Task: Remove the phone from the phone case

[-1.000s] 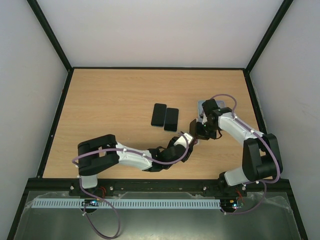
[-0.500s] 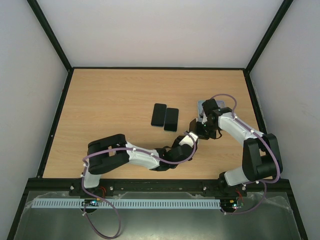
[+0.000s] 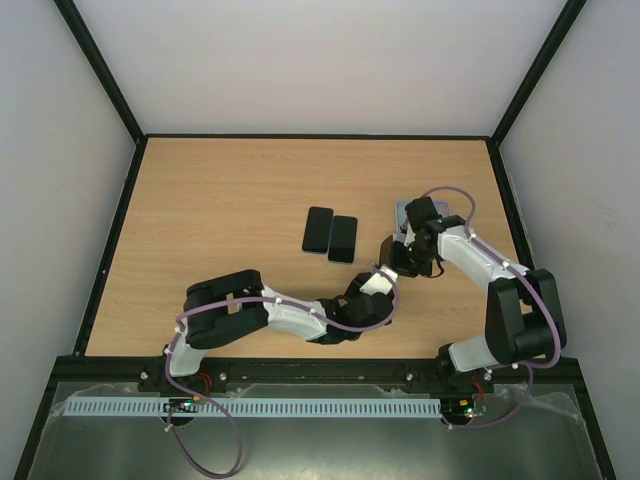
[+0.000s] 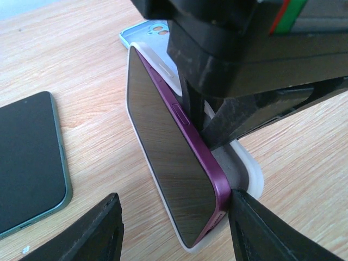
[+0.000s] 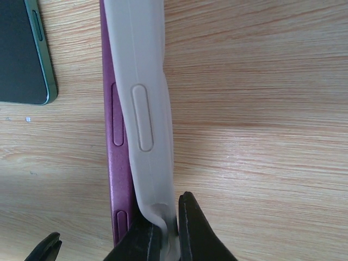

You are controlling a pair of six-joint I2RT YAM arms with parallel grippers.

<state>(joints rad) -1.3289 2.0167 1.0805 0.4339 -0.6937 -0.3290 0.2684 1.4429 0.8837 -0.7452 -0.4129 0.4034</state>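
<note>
Phone (image 4: 168, 147), purple, tilted up on 1 long edge, half parted from the phone case (image 5: 144, 81). Its long axis is pointed straight away from the left gripper (image 4: 175, 234), whose 2 fingers are held apart, 1 at each side of its near end. The case lip is clamped by the right gripper (image 5: 165, 231).

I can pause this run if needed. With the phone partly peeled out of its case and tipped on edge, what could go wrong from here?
1. The right gripper pinches only a thin lip of the white case, so it could slip off.
2. The purple phone is tipped up on its long edge and the left gripper is open around it, so it could topple.
3. The green phone lies close beside the left gripper and might get nudged.
</note>
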